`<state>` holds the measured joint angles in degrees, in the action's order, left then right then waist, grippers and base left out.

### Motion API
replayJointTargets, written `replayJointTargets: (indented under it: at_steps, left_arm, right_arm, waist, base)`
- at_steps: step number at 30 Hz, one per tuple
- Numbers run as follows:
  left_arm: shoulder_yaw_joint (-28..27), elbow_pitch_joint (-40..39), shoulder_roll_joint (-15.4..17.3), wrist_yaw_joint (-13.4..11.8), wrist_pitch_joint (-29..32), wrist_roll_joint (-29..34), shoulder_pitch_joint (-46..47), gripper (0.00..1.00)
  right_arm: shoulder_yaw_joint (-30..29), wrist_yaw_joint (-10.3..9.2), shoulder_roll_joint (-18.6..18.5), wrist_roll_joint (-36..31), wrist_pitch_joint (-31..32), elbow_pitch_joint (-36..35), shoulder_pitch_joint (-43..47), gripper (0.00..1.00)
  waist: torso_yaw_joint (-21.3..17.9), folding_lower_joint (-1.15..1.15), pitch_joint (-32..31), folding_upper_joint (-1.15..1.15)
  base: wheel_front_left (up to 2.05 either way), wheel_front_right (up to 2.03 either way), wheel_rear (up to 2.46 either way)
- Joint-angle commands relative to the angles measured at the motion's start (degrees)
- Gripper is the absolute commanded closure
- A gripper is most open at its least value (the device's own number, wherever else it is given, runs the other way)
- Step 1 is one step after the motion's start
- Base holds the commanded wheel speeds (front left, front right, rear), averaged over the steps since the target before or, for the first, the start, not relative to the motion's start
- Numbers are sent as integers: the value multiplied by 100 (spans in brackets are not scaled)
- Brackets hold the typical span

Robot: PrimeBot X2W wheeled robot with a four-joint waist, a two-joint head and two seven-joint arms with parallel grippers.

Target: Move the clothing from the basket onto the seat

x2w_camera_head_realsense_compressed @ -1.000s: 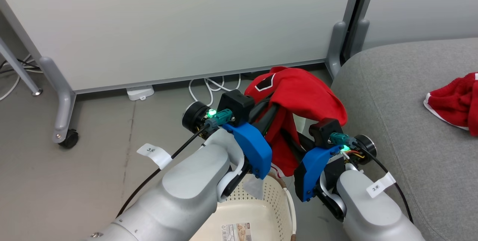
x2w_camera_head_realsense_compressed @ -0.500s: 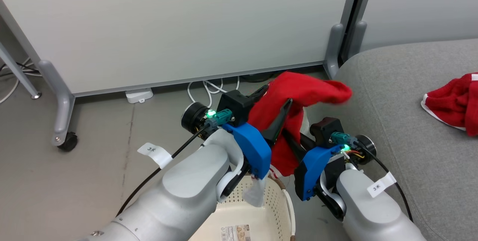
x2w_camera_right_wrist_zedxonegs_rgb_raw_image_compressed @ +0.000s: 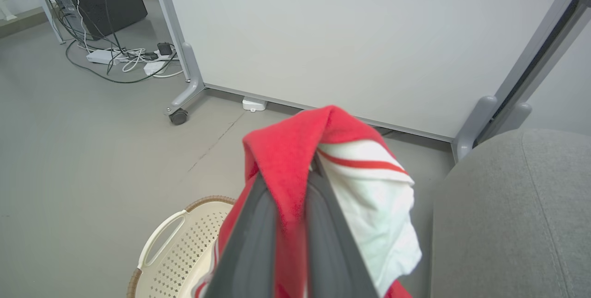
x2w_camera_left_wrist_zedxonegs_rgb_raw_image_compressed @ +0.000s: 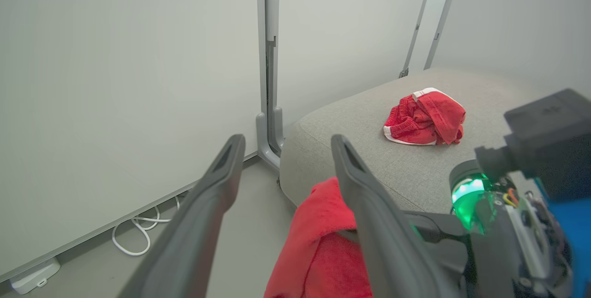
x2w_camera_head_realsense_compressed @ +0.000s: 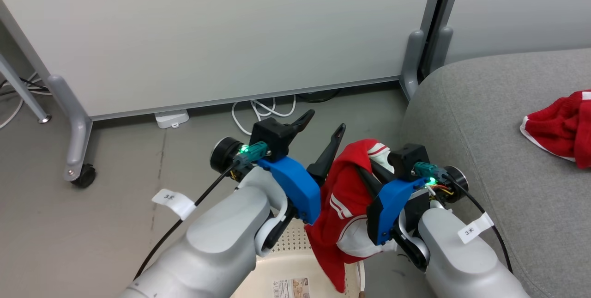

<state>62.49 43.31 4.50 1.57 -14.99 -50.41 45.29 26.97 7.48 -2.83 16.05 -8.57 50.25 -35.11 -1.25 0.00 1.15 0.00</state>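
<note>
Right gripper (x2w_camera_right_wrist_zedxonegs_rgb_raw_image_compressed: pixel 290 205) clamps shut on a red garment (x2w_camera_head_realsense_compressed: pixel 344 196), which drapes over its fingers and hangs down across the basket (x2w_camera_head_realsense_compressed: pixel 295 242) rim, beside the seat (x2w_camera_head_realsense_compressed: pixel 485 118). Left gripper (x2w_camera_head_realsense_compressed: pixel 325 120) is spread wide, holding nothing. A second red garment (x2w_camera_head_realsense_compressed: pixel 561 127) lies bunched on the seat.

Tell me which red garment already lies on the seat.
The crumpled garment far along the seat; the other garment hangs from the shut right gripper near the basket.
</note>
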Motion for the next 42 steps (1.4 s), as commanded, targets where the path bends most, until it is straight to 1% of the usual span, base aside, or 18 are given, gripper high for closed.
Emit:
replayJointTargets:
  at_steps: [1, 7, 12, 15, 19, 22, 25, 32, 35, 42]
  left_arm:
    - [-90, -70, 80, -35, -24, 62, -92, 0]
    - [-833, -925, 537, -115, -27, 583, -805, 0]
    - [-1463, -1707, 893, -70, -27, 1122, -1603, 0]
    - [-1898, -2115, 1002, -31, -28, 1398, -2109, 0]
    - [-2370, -2441, 1082, 100, -28, 1737, -2744, 0]
    - [-2679, -2582, 1095, 199, -27, 1931, -3113, 0]
    - [-3059, -2754, 1076, 247, -27, 2091, -3452, 0]
    - [-3955, -3094, 845, 309, -28, 2399, -4006, 0]
    - [-4199, -3153, 775, 369, -28, 2566, -4115, 0]
    - [-4461, -3153, 636, 486, -28, 2869, -4204, 0]
  right_arm:
    - [-29, 3, -10, -31, -39, -2, -90, 100]
    - [-134, 3, -10, -78, -122, -88, -61, 100]
    - [-268, 3, -10, -171, -137, -210, -37, 100]
    - [-370, 3, -10, -222, -138, -298, -1, 100]
    - [-484, 3, -10, -330, -108, -437, 82, 100]
    - [-585, 3, -10, -430, -81, -552, 147, 100]
    - [-627, 3, -10, -486, -27, -720, 205, 100]
    - [-526, 3, -10, -377, 72, -1157, 336, 100]
    - [-491, 3, -10, -371, 115, -1295, 386, 100]
    - [-612, 3, -10, -378, 166, -1566, 514, 100]
  waist:
    - [-2, 0, 3, 0]
    - [-61, 0, 16, 0]
    - [-141, 0, 44, 0]
    - [-201, 0, 55, 0]
    - [-296, 0, 58, 0]
    - [-403, 0, 56, 0]
    - [-572, 0, 73, 0]
    - [-1101, 0, 171, 0]
    - [-1379, 0, 210, 0]
    - [-1940, 0, 266, 0]
  base:
    - [0, 0, 0]
    - [0, 0, 0]
    - [0, 0, 0]
    - [0, 0, 0]
    - [0, 0, 0]
    - [0, 0, 0]
    - [0, 0, 0]
    - [0, 0, 0]
    - [0, 0, 0]
    - [0, 0, 0]
